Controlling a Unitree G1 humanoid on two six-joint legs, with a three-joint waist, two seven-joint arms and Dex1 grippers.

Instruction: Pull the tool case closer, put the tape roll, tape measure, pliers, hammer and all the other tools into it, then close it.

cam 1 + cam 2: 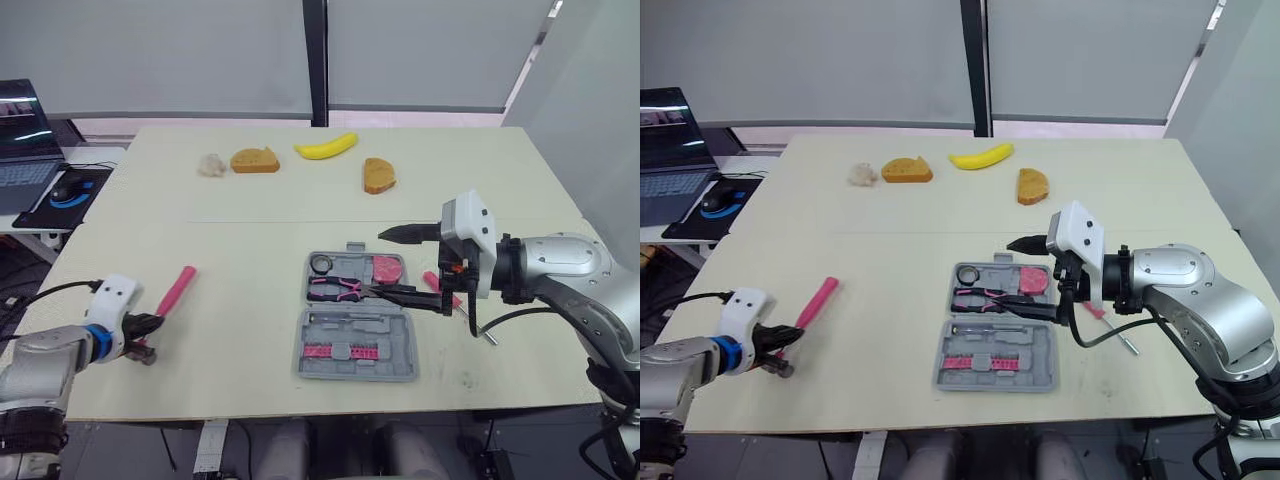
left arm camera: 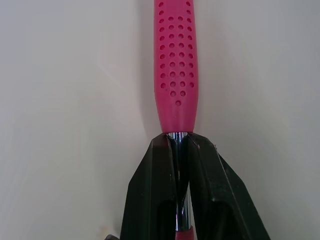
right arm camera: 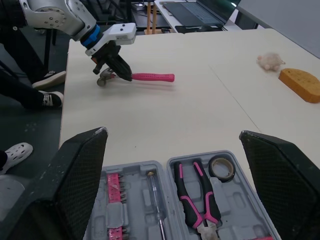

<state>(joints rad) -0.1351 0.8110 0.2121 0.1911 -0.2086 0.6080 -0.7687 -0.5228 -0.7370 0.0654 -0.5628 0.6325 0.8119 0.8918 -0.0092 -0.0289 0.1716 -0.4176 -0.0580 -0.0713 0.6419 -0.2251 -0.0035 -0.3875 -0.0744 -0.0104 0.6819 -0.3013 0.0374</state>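
While open, tool case [image 1: 355, 313] with pliers [image 1: 338, 288], tape roll [image 1: 321, 264] inside; left end effector [image 1: 148, 330] tight on hammer [image 1: 176, 289], right end effector [image 1: 405, 265] wide.

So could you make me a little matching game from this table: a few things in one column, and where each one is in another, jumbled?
Things
1. pink-handled metal hammer
2. pink-and-black pliers
3. yellow banana
4. open laptop

Places
A. at the far side of the cream table
B. clamped at its metal neck by the left arm's jaws
C. on a side desk off the table's left
D. lying inside the open grey plastic tool case

Pairs: 1-B, 2-D, 3-A, 4-C
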